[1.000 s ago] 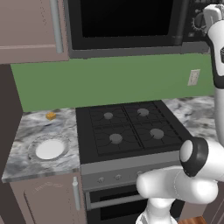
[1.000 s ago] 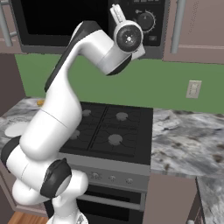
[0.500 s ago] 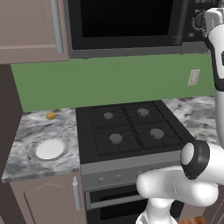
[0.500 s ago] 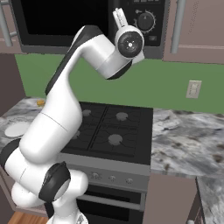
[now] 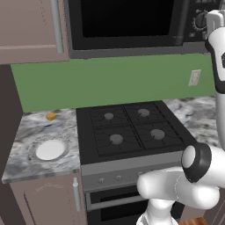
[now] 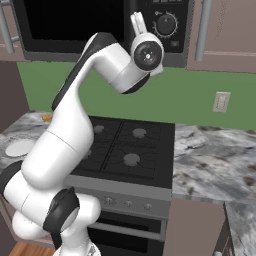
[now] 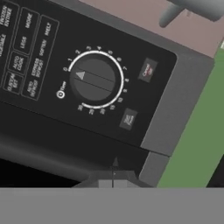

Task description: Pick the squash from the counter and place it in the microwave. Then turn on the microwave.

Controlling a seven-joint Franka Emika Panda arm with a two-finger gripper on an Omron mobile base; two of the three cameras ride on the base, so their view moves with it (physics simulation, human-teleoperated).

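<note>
Fingers (image 7: 113,175) clenched together, empty, raised just below the round dial (image 7: 94,79) on the black control panel of the dark grey microwave (image 6: 100,30); the squash is presumably behind its closed black glass door (image 5: 125,19).

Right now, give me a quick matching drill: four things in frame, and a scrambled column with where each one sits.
Things:
1. white plate
2. dial
3. wall outlet
4. stove

Places:
a. on the green wall
b. between the two counter sections
c. on the microwave's control panel
d. on the counter left of the burners

Pairs: 1-d, 2-c, 3-a, 4-b
</note>
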